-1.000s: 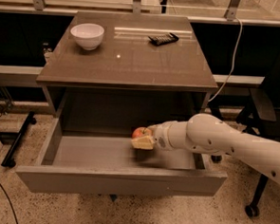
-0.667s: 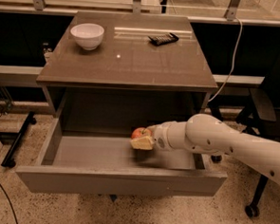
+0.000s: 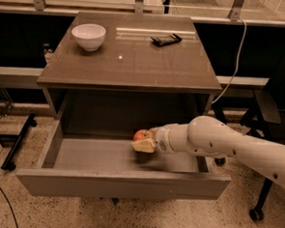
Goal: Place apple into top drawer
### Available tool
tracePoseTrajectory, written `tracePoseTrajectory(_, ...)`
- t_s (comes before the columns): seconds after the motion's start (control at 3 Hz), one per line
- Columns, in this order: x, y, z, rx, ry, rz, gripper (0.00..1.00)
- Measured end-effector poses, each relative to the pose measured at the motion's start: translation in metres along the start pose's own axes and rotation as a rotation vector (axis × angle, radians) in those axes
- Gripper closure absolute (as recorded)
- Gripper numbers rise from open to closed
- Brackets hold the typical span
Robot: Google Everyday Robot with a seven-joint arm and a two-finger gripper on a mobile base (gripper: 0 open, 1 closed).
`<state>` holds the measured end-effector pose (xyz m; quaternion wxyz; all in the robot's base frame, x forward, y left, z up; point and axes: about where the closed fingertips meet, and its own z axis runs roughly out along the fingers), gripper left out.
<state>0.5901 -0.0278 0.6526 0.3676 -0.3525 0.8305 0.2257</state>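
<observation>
The top drawer is pulled open below the brown-topped cabinet; it is wide, shallow and grey. My white arm reaches in from the right, over the drawer. My gripper is inside the drawer space, right of its middle, opening around the apple, a small red-orange fruit. The apple is at or just above the drawer floor; whether it touches the floor I cannot tell.
A white bowl stands at the cabinet top's back left. A flat black object lies at its back right. A black chair stands to the right, a white cable hangs beside the cabinet, and a black stand base lies at left.
</observation>
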Motion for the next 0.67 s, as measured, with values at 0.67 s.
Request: tracePoseTrajectory(0.67,-0.0001,0.0011,0.001,-0.002,0.001,-0.001,0.0)
